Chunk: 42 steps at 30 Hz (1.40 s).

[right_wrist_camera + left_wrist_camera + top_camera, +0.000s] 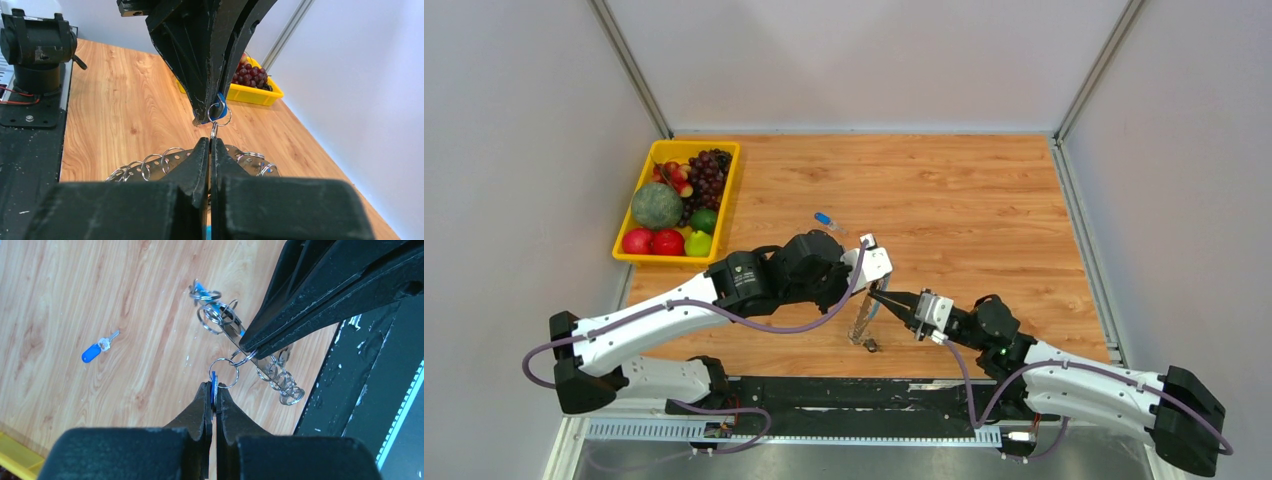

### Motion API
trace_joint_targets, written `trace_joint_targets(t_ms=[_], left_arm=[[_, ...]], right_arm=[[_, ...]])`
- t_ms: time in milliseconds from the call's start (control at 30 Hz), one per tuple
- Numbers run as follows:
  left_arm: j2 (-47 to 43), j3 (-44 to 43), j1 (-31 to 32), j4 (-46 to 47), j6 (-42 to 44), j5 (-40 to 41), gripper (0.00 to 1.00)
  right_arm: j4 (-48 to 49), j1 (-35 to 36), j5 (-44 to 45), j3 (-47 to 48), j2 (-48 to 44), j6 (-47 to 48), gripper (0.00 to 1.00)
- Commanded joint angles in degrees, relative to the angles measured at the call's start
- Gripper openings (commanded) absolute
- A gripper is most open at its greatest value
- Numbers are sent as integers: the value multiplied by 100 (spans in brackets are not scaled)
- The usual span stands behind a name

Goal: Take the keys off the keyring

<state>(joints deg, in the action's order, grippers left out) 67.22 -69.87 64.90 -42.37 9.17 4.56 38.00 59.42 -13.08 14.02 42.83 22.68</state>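
Left hand (213,392) pinches a blue-headed key (214,377), the right hand (244,346) clamps the silvery keyring (226,325) beside it, and another blue-tagged key (95,351) lies well apart on the surface (60,290).

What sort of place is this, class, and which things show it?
Probably a robot test bench: left arm and right arm bolted to a wooden table, plain white walls around, a tray of fruit.
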Motion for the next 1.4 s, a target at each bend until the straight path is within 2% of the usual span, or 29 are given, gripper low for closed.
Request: trace_joint_targets(t_ms=[0,267,700,933,1067,1200,1367], left_arm=[[-426,168,-57,644,174,408,0],[-695,619,-57,1162,130,64,0],[-547,694,-122,1258,26,300,0],[-445,610,-423,1240,-70,2,0],[-365,597,-518,1232,-105,-123,0],[-306,575,-588,1223,-126,-179,0],[-250,549,-647,1200,-146,-305,0]], right_arm=[[808,28,-142,-342,-58,307,0],[1614,26,-28,-671,-66,280,0],[1769,27,-110,-802,-286,391,0],[1539,27,-179,-732,-230,533,0],[1021,220,251,-414,95,818,0],[893,760,1055,-275,422,1480,0],[845,1035,1503,-203,566,1752,0]])
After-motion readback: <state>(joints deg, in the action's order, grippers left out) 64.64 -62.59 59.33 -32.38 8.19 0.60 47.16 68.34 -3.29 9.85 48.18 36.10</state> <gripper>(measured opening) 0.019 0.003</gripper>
